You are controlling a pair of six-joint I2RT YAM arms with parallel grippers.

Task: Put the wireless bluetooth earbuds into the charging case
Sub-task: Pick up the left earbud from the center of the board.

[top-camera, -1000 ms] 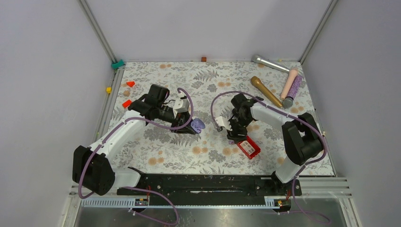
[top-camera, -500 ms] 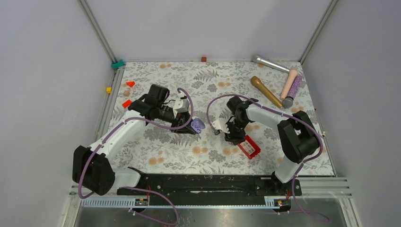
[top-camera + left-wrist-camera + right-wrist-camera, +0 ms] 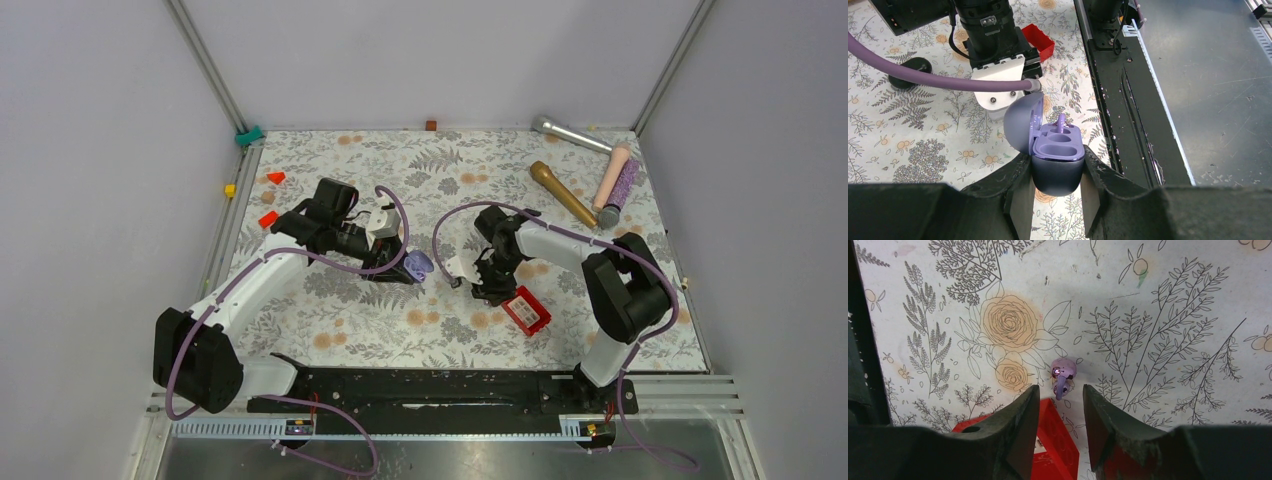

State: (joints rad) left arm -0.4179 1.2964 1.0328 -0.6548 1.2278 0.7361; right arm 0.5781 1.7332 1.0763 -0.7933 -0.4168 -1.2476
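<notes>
One pale purple earbud [image 3: 1063,374] lies loose on the flowered bench [image 3: 1158,300], its round glossy head away from the right hand [image 3: 1060,390] and its short stem pointing back into the gap between that hand's fingers. The likeliest failure is a missed or squirted pick. The head sits just past the fingertips rather than between them, so a squeeze from here would catch only the thin stem. A shell this slick and rounded could also pop sideways under uneven pressure. A red box [image 3: 1055,440] lies just beside the stem's end, under the fingers, and could block one finger or be nudged into the bud; I cannot tell whether the two touch. The bud looks tiny, smooth and shiny, with one bright highlight on its dome. The right hand is spread partway and grips nothing. Well apart to its left, the left hand [image 3: 1057,167] pinches the purple charging case [image 3: 1055,150] by its lower half, lid swung up. The near socket is bare, and something thin and purple stands in the far one.
</notes>
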